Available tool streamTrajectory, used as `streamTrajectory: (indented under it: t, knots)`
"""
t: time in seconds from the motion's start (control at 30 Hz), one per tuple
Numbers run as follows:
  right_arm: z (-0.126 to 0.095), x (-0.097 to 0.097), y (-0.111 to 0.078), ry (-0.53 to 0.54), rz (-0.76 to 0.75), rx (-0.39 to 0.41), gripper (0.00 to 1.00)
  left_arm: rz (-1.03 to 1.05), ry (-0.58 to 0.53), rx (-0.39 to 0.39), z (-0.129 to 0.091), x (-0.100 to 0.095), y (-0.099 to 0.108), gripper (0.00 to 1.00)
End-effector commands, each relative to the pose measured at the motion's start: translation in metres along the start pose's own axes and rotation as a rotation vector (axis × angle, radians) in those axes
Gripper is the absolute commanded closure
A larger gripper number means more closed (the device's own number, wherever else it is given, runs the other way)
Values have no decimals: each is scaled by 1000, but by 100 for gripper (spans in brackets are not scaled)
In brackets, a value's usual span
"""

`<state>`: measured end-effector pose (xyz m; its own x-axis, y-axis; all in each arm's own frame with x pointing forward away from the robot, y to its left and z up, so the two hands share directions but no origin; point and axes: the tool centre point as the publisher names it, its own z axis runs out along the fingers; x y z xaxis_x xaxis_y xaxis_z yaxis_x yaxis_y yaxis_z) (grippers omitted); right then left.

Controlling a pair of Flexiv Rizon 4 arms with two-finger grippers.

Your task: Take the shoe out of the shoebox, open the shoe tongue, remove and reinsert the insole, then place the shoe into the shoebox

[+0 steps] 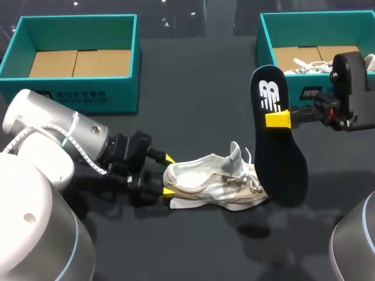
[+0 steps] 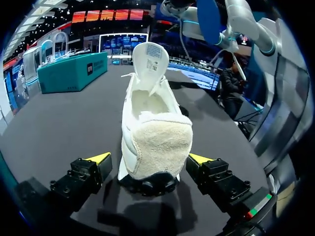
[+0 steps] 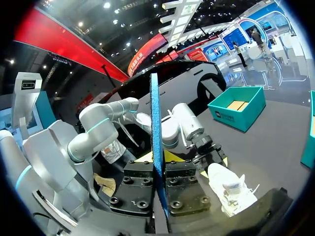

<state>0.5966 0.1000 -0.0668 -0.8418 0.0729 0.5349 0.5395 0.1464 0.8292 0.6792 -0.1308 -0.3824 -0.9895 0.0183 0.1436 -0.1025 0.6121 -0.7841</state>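
A white sneaker (image 1: 214,182) lies on the dark table with its tongue (image 1: 235,155) pulled up. My left gripper (image 1: 167,175) stands open at the heel, one yellow tip on each side. In the left wrist view the heel (image 2: 157,142) sits between the spread fingers of that gripper (image 2: 150,160). My right gripper (image 1: 281,119) is shut on a black insole (image 1: 280,146), held on end in the air above the shoe's toe. In the right wrist view the insole (image 3: 154,137) shows edge-on, as a thin blue strip between the closed fingers of my right gripper (image 3: 160,169).
An open teal shoebox (image 1: 76,20) with a cardboard floor stands at the back left. A second teal shoebox (image 1: 316,17) at the back right holds something white with laces (image 1: 304,65). My right arm's body (image 1: 351,93) hangs in front of that box.
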Motion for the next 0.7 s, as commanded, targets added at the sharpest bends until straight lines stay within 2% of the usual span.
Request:
streamTrajectory:
  t: [0.03,0.07,0.53,0.7]
  knots:
    - [1,0,-1,-2,0,0,100,-42,131,-333,-16,-2,-19,0]
    - [1,0,-1,-2,0,0,100,-11,136,-390,-19,2,-21,0]
    - [1,0,-1,-2,0,0,100,-11,136,-390,-19,2,-21,0]
    - [1,0,-1,-2,0,0,100,-6,68,-457,-22,5,-31,0]
